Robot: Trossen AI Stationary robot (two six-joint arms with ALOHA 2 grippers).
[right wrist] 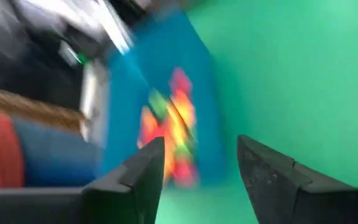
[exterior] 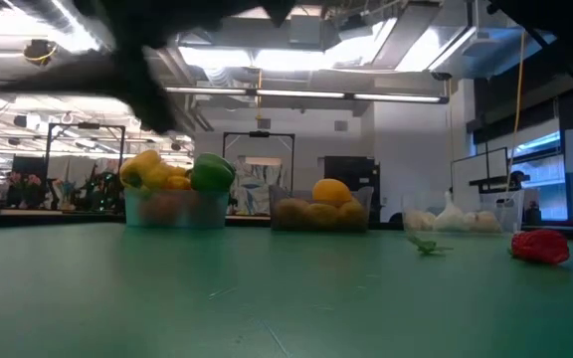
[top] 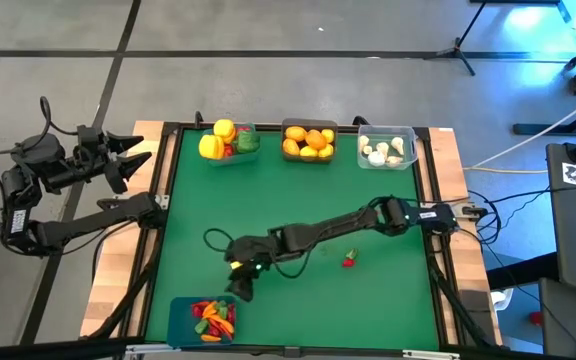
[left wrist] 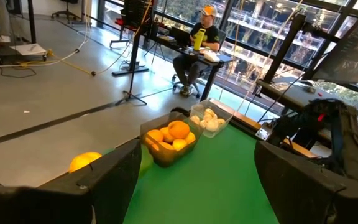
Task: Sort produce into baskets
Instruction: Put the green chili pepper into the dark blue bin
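Green felt covers the desk (top: 298,210) we look down on, framed by pale wood and set on a grey workshop floor. Along its far edge we see three baskets in a row: a teal basket (top: 230,150) heaped with yellow, red and green peppers (top: 224,139), a dark basket (top: 309,143) full of oranges (top: 308,140), and a clear basket (top: 386,148) holding white garlic bulbs (top: 384,151). At the near edge sits a blue basket (top: 206,319) with a tangle of red, orange and green chillies (top: 214,317) inside.

Our right arm reaches across the felt from the right side, and the right hand (top: 241,286) hangs just above the far rim of the blue basket. Its own camera shows the two dark fingers (right wrist: 143,169) spread apart with nothing between them, the blue basket and its bright contents lying below.

One red piece of produce (top: 349,261) lies alone on the felt, near the middle of the right arm and well apart from every basket; from desk height we see it resting on the cloth, with a small green scrap (exterior: 426,246) lying near it.

Our left arm waits off the desk, over the floor at the left, and the left hand (top: 132,155) points toward the teal basket with its fingers spread and empty.

Beyond the desk, a person (left wrist: 199,42) sits at a work bench by tall windows.
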